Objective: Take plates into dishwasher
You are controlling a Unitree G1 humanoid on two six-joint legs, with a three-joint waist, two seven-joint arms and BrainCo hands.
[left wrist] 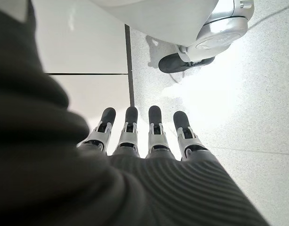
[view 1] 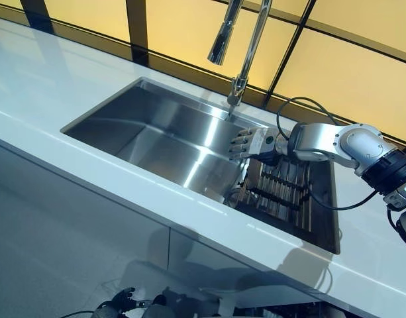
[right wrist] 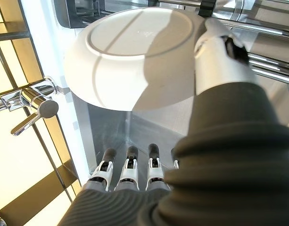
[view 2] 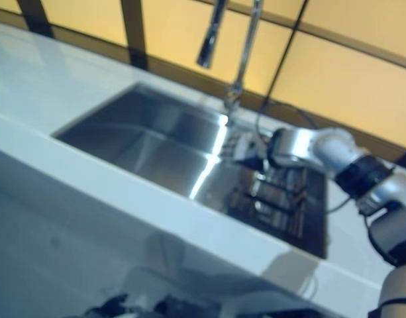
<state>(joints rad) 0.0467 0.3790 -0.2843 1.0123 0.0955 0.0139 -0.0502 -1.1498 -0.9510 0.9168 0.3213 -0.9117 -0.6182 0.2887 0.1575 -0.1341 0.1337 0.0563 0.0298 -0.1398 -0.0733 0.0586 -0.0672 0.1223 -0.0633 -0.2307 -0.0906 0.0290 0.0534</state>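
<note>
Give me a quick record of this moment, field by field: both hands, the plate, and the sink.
right hand: over the sink, fingers straight, thumb against the plate's rim
plate: white, seen from its underside in the right wrist view, over the rack
rack: dark bars, in the sink's right part
sink: steel, left part bare
faucet: behind the sink
left hand: low, fingers straight, holding nothing
</note>
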